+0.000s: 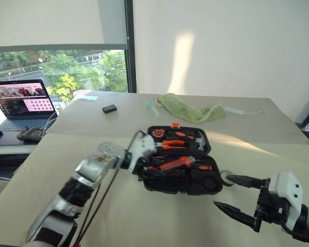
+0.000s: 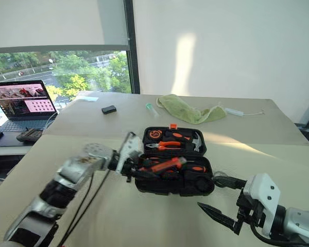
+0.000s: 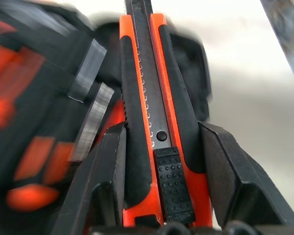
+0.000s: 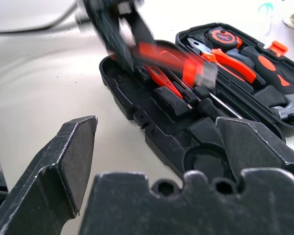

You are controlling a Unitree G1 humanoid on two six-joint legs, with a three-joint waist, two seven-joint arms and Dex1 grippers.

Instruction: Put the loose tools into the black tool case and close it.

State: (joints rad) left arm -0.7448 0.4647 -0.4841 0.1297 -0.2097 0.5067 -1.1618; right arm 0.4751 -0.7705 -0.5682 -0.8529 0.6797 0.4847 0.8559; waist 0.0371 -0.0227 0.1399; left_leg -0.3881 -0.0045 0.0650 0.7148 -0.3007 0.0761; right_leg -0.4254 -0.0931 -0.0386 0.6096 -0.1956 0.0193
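A black case (image 1: 181,170) lies open near the middle of the frame on a pale bench (image 1: 144,216). Its lid half, farther up the frame, holds pliers (image 1: 171,145), a tape measure (image 1: 158,133) and a hammer (image 1: 198,139). The near half has moulded slots, some already filled.

The left pincer (image 1: 144,170) comes in from the lower left and reaches the case's left edge. Its fingers are closed partway around an orange-and-black knife (image 3: 154,122), gripping it by the sides near its rear end. In the left wrist view the knife runs straight out between the two fingers (image 3: 110,171), slider button facing the camera.

The knife's long axis follows the pincer. In the head views it stretches from the case's left edge toward the centre right, rising slightly, with its front end (image 1: 188,160) over the near half of the case.

The right pincer (image 1: 236,196) waits at the lower right of the frame, fingers spread wide and holding nothing, just beside the case's right end. A small ring-shaped object (image 1: 227,177) lies on the bench by that end; I cannot tell what it is.

To do this step well, the knife probably needs to be lined up with its long slot before it is lowered and let go. It should settle flat and fully seated, since anything standing proud could stop the lid closing.
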